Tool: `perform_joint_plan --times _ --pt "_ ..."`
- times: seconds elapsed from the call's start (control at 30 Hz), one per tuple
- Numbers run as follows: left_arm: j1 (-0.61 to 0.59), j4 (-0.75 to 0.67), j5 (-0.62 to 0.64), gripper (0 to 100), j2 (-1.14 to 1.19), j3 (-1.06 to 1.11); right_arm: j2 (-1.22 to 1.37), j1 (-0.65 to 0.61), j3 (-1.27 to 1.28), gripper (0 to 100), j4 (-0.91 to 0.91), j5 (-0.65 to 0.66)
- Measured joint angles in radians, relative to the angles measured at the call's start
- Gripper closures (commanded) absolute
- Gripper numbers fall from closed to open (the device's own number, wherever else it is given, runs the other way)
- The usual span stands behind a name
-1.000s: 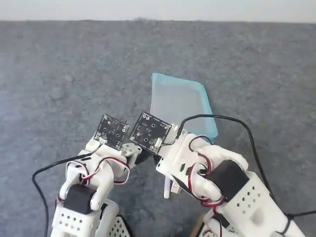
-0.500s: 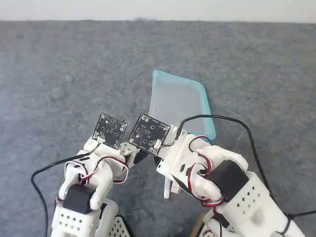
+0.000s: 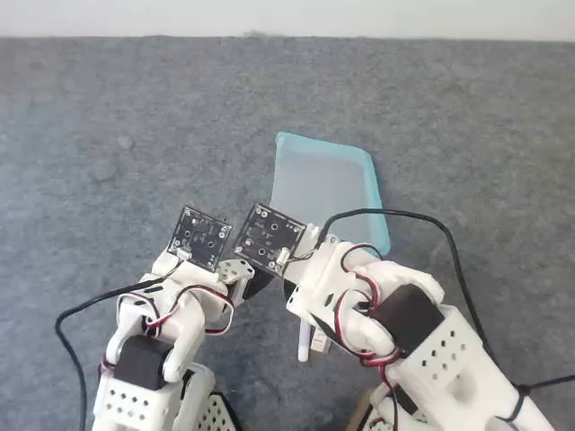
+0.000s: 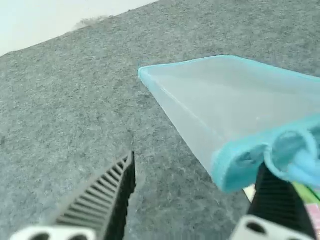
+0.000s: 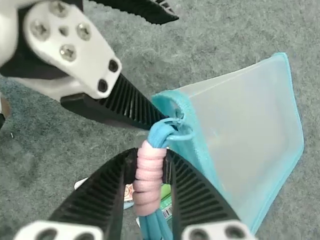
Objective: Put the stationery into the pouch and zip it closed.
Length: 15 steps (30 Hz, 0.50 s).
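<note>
The translucent pouch (image 3: 323, 189) with teal edging has its near end raised off the grey felt, under both wrists. In the right wrist view my right gripper (image 5: 150, 160) is shut on the pink-beaded zipper pull (image 5: 149, 175), whose blue cord joins the slider at the pouch (image 5: 250, 140) corner. My left gripper (image 4: 197, 165) is open, astride that teal corner of the pouch (image 4: 235, 100); one of its fingers (image 5: 120, 107) lies against the corner. A bit of green and pink stationery (image 4: 311, 200) shows by the corner; whether it is inside I cannot tell.
Grey felt (image 3: 117, 135) covers the whole table, with open room to the left, right and far side of the pouch. The left arm (image 3: 171, 323) and right arm (image 3: 395, 323) stand close together at the near edge, a black cable (image 3: 449, 242) looping over the right one.
The right wrist has shifted slightly to the left, and the pouch's near end has moved a little with it. The left arm has barely moved.
</note>
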Motion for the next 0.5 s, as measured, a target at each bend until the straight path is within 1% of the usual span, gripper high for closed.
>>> perform_joint_plan --times 0.2,0.5 --pt "-0.064 0.000 0.000 64 0.000 0.000 0.000 -0.002 0.000 99.1 0.038 0.035" --pt "-0.081 0.000 0.000 64 0.000 0.000 0.000 -0.003 0.000 99.1 0.054 0.049"
